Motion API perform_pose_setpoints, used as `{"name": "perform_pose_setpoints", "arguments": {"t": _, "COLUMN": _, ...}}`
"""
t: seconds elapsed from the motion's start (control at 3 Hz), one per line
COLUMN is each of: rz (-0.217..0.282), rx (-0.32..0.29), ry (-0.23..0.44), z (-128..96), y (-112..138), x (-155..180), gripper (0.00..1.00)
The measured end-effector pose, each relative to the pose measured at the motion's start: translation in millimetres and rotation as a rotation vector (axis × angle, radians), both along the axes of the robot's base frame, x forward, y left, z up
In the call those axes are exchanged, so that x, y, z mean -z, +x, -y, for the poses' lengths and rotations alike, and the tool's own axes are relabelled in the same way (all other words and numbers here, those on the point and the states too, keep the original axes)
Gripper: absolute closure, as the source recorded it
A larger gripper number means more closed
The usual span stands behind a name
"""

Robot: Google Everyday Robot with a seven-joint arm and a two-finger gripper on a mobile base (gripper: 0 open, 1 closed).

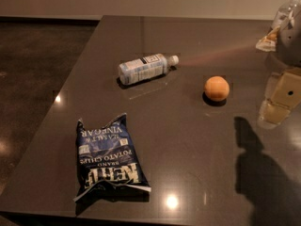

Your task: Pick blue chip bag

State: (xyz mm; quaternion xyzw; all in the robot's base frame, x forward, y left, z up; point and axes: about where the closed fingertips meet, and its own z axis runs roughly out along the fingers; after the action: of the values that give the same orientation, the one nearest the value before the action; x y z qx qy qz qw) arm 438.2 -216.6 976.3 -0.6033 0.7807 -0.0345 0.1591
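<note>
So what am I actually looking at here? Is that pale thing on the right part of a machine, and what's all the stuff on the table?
This is one camera picture looking down across a dark table; where the camera is mounted is not recorded. The pale, blocky shape at the right edge is the robot's end effector, the grasping part at the end of its single arm. It hangs over the table's right side, well apart from the bag, and nothing shows in it. On the table lie a blue chip bag at the front left, a clear plastic bottle on its side further back, and an orange to the right. The bag is what it must pick.
</note>
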Motion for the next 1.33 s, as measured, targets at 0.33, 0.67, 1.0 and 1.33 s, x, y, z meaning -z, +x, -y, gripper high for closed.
{"name": "perform_pose_setpoints", "arguments": {"t": 0.33, "rz": 0.000, "rx": 0.000, "ry": 0.000, "z": 0, "y": 0, "x": 0, "gripper": 0.00}}
{"name": "perform_pose_setpoints", "arguments": {"t": 0.67, "rz": -0.013, "rx": -0.022, "ry": 0.017, "z": -9, "y": 4, "x": -2, "gripper": 0.00}}
{"name": "perform_pose_setpoints", "arguments": {"t": 1.0, "rz": -0.038, "rx": -0.193, "ry": 0.056, "z": -70, "y": 6, "x": 3, "gripper": 0.00}}
{"name": "perform_pose_setpoints", "arguments": {"t": 1.33, "rz": -0.063, "rx": -0.342, "ry": 0.069, "z": -121, "y": -1, "x": 16, "gripper": 0.00}}
